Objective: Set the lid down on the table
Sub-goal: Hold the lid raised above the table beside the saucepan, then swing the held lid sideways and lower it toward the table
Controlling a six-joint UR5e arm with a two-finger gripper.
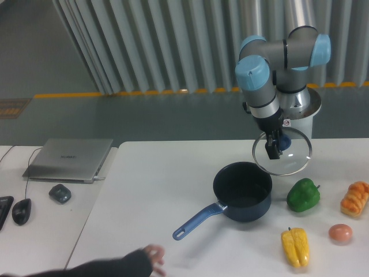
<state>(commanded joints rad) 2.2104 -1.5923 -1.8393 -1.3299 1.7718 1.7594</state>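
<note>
The round glass lid (pixel 286 158) with a thin metal rim hangs tilted in the air, above the white table (pixel 167 173) and just right of and behind the dark blue saucepan (pixel 243 191). My gripper (pixel 273 148) points down and is shut on the lid's small blue knob (pixel 282 141). The saucepan stands open on the table, its long blue handle (pixel 196 221) pointing to the front left.
A green pepper (pixel 303 195), a yellow pepper (pixel 295 246), a pastry (pixel 355 198) and a small reddish ball (pixel 341 232) lie at the right. A person's hand (pixel 151 257) reaches in at the front edge. A laptop (pixel 69 159) and mice sit on the left desk.
</note>
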